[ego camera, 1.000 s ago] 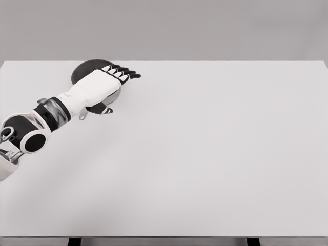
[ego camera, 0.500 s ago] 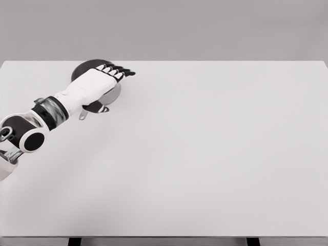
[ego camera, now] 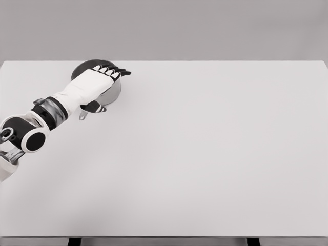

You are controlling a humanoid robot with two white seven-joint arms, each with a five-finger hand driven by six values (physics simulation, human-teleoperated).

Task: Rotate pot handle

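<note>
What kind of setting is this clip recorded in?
Apparently a bare simulated test bench, not a kitchen: a plain white table, a blank grey backdrop, and only a dark pot under the robot's left hand.
</note>
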